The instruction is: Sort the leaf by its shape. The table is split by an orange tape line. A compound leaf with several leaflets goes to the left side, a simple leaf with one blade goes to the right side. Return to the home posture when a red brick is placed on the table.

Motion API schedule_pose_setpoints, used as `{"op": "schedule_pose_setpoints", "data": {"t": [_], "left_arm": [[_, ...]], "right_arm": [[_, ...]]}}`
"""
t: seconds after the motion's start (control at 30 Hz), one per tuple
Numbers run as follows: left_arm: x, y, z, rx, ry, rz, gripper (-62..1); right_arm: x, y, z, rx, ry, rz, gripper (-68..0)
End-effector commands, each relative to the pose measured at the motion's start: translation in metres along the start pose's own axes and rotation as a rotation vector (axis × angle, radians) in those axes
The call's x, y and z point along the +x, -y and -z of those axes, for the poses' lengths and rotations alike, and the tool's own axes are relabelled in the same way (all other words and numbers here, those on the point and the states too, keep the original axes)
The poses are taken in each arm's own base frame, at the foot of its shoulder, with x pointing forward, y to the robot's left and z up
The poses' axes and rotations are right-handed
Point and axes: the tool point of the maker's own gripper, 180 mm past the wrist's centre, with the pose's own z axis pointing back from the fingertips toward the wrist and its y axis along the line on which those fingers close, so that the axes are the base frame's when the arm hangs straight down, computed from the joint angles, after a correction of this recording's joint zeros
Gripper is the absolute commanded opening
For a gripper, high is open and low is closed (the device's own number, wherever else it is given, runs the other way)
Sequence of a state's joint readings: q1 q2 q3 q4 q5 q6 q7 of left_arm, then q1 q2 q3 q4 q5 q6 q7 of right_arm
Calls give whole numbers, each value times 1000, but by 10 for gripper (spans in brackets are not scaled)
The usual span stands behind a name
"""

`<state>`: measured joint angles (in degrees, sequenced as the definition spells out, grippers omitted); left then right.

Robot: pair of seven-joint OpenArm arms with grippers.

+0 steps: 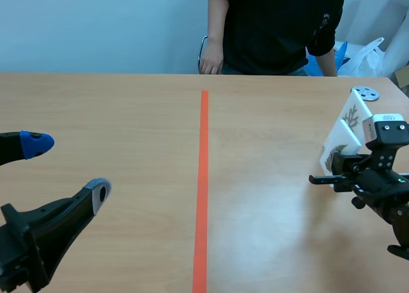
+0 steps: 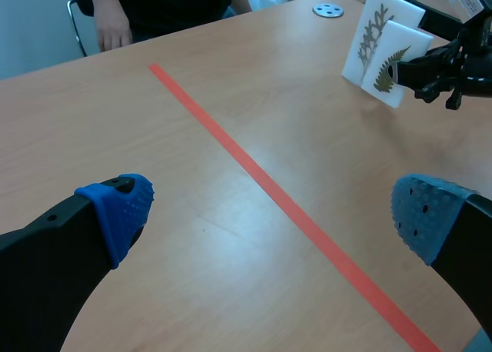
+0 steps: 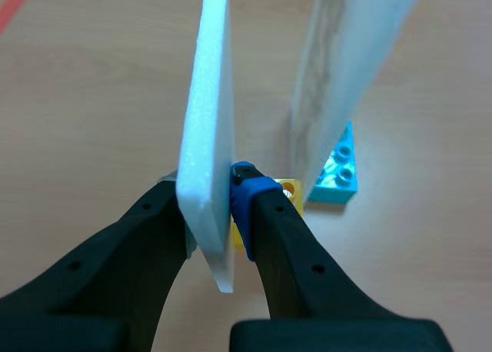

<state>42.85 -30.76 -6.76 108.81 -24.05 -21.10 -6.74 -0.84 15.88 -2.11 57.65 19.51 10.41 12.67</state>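
Broad wooden table, split near to far by an orange tape line. At the far edge, a seated person in dark clothes, one hand hanging just beyond the table.

Near left: left claw, spread wide and holding nothing, well apart from everything else.

Far right: right claw, clamped on the lower edge of a white foam card bearing a fern-like leaf of many leaflets. Compound by that look, so probably bound for the left side, yet on the right side for now. Just behind it, a second card with another leaf, standing tilted. Beside its foot, a small blue brick and a yellow brick, the yellow one just beyond the clamping pads. Farther off, a small grey disc.

Possible trouble: a thin card pinched only near one low corner, so liable to pivot or slip out on a long carry across the line. Could also brush the second card on lifting, close as they are, and topple it. No red brick in sight.
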Motion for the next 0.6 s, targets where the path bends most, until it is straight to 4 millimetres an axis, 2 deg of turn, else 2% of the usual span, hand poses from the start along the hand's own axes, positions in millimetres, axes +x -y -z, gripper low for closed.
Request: {"op": "schedule_pose_setpoints", "data": {"t": [0.0,0.27,0.37,0.47,0.57], "left_arm": [[10,1,1,-1,39,-3,14],[10,1,1,-1,39,-3,14],[10,1,1,-1,39,-3,14],[10,1,1,-1,39,-3,14],[10,1,1,-1,41,-3,14]], "right_arm": [[12,5,3,-9,38,-10,-653],[9,8,2,-23,48,-17,-650],[8,9,1,-28,43,-29,-619],[6,9,0,-27,39,-31,-617],[6,9,0,-27,39,-31,-578]]}}
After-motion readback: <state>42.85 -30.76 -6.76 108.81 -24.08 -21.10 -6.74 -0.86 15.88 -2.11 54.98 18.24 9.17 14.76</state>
